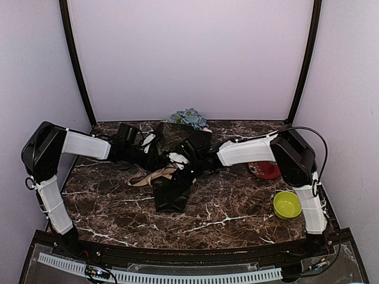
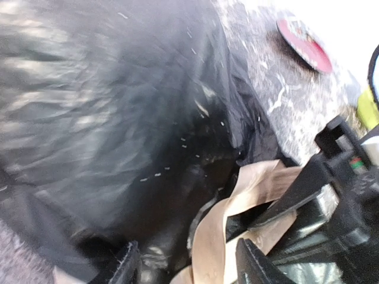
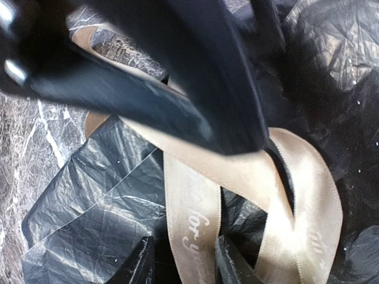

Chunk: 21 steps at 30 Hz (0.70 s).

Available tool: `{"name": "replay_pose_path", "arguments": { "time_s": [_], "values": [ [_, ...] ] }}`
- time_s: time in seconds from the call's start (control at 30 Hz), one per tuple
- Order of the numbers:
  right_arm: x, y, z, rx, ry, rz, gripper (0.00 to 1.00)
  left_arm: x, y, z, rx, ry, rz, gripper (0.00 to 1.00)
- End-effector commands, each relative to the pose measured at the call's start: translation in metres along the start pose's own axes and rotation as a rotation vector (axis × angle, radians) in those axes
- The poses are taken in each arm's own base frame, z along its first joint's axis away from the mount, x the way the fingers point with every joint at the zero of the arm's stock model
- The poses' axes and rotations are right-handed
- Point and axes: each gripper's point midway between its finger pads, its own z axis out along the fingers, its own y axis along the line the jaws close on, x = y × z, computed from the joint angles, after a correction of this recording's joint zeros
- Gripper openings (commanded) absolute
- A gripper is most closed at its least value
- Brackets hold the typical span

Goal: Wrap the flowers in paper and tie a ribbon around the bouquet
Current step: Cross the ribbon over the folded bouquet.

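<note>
Left gripper [image 2: 189,264]: fingers spread well apart, pinching nothing. A loose fold of ribbon lies in the gap just ahead of them.
Ribbon [image 2: 220,223]: beige satin, slack loops spilling to the left of the cone's waist. No tight knot or bow shows, so the tie reads as unfinished.
Bouquet [image 1: 172,190]: black paper [image 2: 118,118] cone lying mid-table [image 1: 112,207], long axis running far to near. The flowers [image 1: 188,117] show at the far end, by the back wall.
Key relation: the ribbon crosses the cone at its waist, and both grippers meet there from opposite sides.
Strand at right fingers: one printed length of ribbon [image 3: 190,228] runs straight out from between the tips, flat face toward the wrist camera.
Right gripper [image 3: 180,267]: fingers part-way closed, one at either edge of that strand. Cannot tell whether they pinch it.
Nearer arm: the right, I judge, as the strand already sits between its fingertips.
Far right: red dish [image 1: 265,171] and green bowl [image 1: 286,204], well apart from the work.
</note>
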Motion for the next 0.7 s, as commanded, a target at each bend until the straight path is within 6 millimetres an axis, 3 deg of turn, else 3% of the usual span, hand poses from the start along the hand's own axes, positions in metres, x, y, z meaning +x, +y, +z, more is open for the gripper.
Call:
{"name": "replay_pose_path", "arguments": {
  "time_s": [0.0,0.23,0.4,0.67],
  "values": [
    [0.011,-0.005,0.007,0.032,0.022,0.000,0.30,-0.015,-0.008,-0.029,-0.003,-0.052,-0.080,0.57],
    [0.001,-0.009,0.005,0.053,-0.004,0.015,0.10,0.002,0.006,-0.053,-0.129,-0.014,-0.223,0.59],
    [-0.002,-0.008,0.002,0.050,-0.011,0.018,0.00,0.050,0.043,-0.069,-0.347,0.072,-0.417,0.66],
    [-0.016,0.007,-0.011,-0.014,-0.051,0.020,0.00,0.099,0.052,-0.074,-0.441,0.183,-0.520,0.66]
  ]
}}
